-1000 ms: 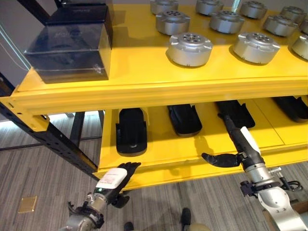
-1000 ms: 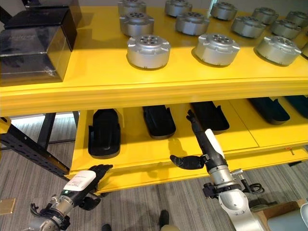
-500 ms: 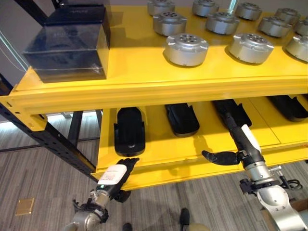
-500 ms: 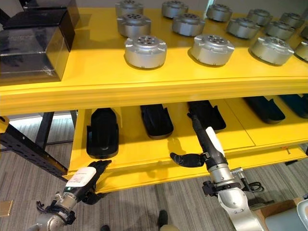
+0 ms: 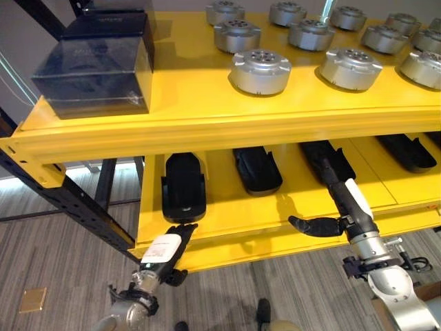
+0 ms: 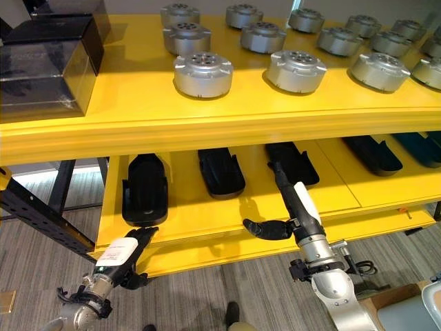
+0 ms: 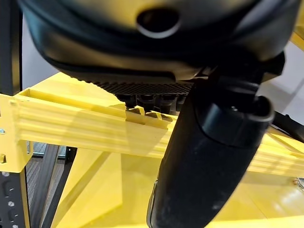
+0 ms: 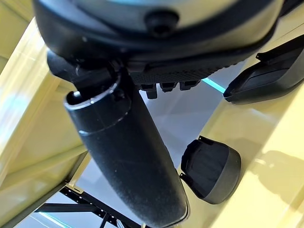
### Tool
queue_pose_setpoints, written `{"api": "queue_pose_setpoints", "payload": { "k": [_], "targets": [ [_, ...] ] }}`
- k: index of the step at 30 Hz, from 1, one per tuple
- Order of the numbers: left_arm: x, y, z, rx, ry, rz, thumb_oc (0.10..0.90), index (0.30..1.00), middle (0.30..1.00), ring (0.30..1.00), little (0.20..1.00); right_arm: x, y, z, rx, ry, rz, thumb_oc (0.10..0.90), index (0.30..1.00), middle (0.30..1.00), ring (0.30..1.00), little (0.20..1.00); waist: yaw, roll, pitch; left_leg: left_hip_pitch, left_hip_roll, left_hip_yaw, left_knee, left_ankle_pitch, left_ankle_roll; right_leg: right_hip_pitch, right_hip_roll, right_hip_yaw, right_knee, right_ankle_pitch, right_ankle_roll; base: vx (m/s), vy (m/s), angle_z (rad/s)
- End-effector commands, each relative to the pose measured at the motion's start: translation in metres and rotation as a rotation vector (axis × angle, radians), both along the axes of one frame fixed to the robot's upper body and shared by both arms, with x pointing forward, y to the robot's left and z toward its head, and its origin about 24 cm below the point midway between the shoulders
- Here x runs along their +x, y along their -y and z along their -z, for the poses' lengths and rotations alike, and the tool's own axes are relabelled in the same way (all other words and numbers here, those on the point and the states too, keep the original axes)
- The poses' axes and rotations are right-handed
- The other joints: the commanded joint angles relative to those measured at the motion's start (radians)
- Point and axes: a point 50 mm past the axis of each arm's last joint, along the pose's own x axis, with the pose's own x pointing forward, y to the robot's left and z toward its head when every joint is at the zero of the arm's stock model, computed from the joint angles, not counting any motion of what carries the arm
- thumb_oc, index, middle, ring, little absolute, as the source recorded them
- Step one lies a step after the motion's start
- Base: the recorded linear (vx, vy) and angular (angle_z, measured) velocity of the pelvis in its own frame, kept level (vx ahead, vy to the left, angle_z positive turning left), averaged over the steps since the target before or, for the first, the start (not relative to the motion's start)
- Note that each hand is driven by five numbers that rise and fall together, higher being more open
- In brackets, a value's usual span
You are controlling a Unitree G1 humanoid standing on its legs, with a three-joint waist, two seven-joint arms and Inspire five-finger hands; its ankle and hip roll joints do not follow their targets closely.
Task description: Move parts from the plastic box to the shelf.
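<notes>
A two-tier yellow steel shelf [image 5: 207,124] on dark uprights stands over a grey wood-grain floor [image 5: 62,255]. On its top deck, at the robot's left, dark film-wrapped boxes stand one behind another, and across the rest of that deck round silver-grey machined metal parts with a ring of holes in the top [image 5: 260,70] are ranged in rows. On the lower deck long black moulded plastic shells [image 5: 183,186] lie side by side, well apart from one another.

The left hand [image 5: 167,249] is held low at the front lip of the lower deck, fingers straight and together, nothing in it. The right hand [image 5: 331,200] is reached over the lower deck with straight fingers pointing at one black shell, thumb stuck out sideways, nothing gripped.

What the boxes hold cannot be made out through their dark walls. If their parts match the metal discs, they are judged heavy, rigid and smooth-sided, so slippery; hold is best taken round the rim, fingers opposite thumb, and support from below would be prudent.
</notes>
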Motion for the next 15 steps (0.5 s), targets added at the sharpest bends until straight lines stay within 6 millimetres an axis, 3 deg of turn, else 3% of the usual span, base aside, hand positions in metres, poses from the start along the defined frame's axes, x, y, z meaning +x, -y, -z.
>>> {"api": "queue_pose_setpoints", "payload": {
  "k": [1,15],
  "targets": [
    [0.018,-0.009,-0.006,0.059,0.054,-0.016,0.900,1.000,1.000,1.000,1.000,0.009,-0.013,-0.052,0.019,0.290,-0.079,0.900,1.000,1.000,1.000,1.000,-0.031,-0.030,-0.030,-0.024,0.043,-0.019,0.044,0.012,-0.012,0.053,-0.017,-0.051,0.075,-0.116,0.029,0.00,0.000,0.00],
    [0.026,-0.010,0.011,0.051,0.009,-0.113,0.900,1.000,1.000,1.000,1.000,0.009,-0.018,-0.049,0.032,0.273,-0.104,0.900,1.000,1.000,1.000,1.000,-0.041,-0.033,-0.036,-0.022,0.043,-0.014,0.044,0.013,-0.015,0.054,-0.015,-0.049,0.075,-0.117,0.027,0.01,0.001,-0.01]
  ]
}}
